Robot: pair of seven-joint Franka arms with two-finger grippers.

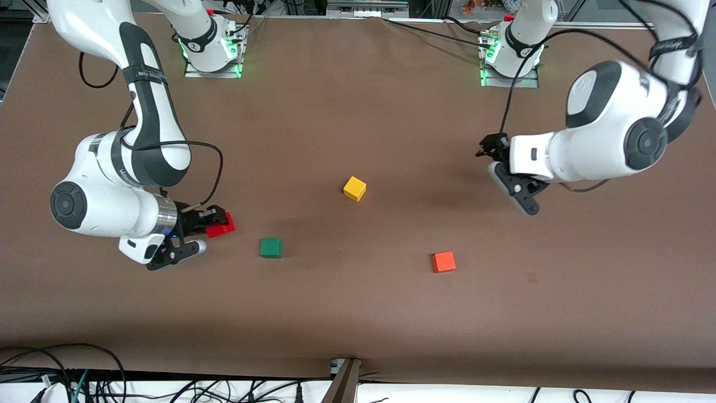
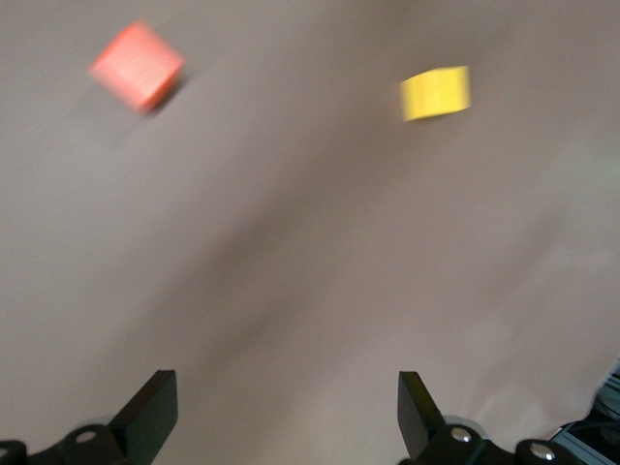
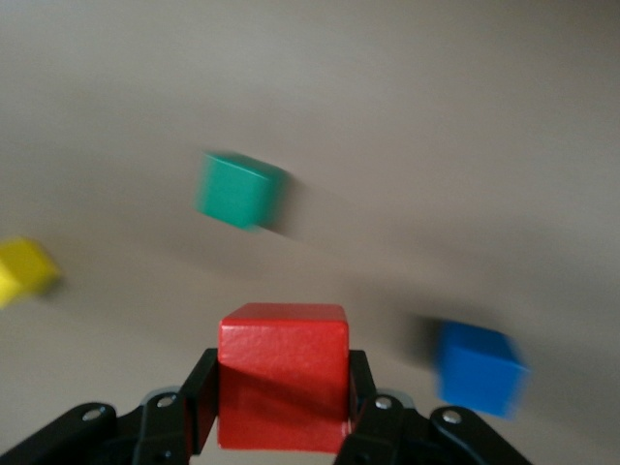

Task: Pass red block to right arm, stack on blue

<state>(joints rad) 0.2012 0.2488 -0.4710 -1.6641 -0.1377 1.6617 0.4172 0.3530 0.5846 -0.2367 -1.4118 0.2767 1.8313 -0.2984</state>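
Note:
The red block (image 3: 282, 376) sits clamped between the two black fingers of my right gripper (image 3: 281, 392), which is shut on it. In the front view that gripper (image 1: 210, 230) hangs high over the table at the right arm's end, with the red block (image 1: 220, 225) sticking out toward the green cube. The blue cube (image 3: 480, 368) lies on the table just beside the held block in the right wrist view; in the front view it is hidden. My left gripper (image 1: 508, 178) hovers open and empty over the left arm's end, its fingers (image 2: 152, 409) spread wide.
A green cube (image 1: 271, 247) (image 3: 238, 189) lies close to the right gripper. A yellow cube (image 1: 354, 188) (image 2: 436, 92) sits mid-table. An orange cube (image 1: 443, 261) (image 2: 137, 66) lies nearer the front camera, toward the left arm's end. Brown table (image 1: 358, 313).

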